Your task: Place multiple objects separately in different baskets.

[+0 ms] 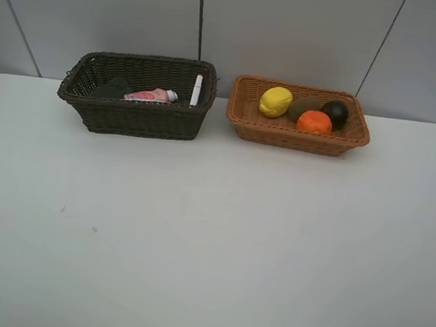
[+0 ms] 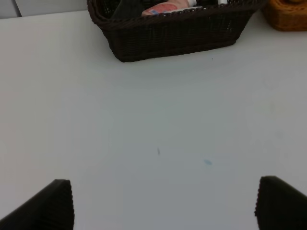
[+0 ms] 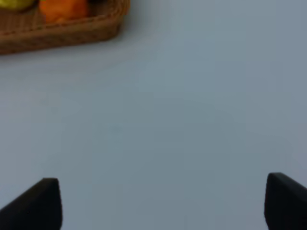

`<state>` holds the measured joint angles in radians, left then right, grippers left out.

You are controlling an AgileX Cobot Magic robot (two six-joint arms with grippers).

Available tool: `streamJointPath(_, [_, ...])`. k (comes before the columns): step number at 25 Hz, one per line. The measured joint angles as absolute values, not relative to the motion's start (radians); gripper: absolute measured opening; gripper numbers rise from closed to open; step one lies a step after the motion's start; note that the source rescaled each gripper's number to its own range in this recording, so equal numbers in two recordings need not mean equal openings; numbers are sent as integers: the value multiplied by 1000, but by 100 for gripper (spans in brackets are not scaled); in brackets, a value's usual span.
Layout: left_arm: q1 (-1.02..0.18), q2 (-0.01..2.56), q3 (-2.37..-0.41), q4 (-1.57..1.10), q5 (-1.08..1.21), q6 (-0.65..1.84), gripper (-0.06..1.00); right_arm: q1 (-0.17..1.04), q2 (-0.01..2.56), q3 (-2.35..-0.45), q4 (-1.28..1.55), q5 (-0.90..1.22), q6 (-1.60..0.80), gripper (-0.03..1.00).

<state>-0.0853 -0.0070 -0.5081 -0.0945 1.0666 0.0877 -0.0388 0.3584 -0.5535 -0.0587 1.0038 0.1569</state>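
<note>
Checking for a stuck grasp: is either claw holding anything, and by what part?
Nothing is held. The left claw and the right claw are both open over bare table, with nothing between the fingers.

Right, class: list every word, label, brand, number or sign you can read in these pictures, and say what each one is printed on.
No text can be read anywhere.
Pink bottle in the dark brown basket: a blue mark shows in the left wrist view, too blurred to read.
White marker: no legible print.
Light orange-tan basket, lemon, orange, table: no lettering visible.
</note>
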Motion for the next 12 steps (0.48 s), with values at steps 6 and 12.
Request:
streamJointPath(6, [-85,-7,-508,-94,1067,88,100,-39,114,-535,-56,1071,103,100])
streamJointPath(12, [-85,-7,-508,-94,1067,88,100,-39,-3,-526,-39,1071,68,100])
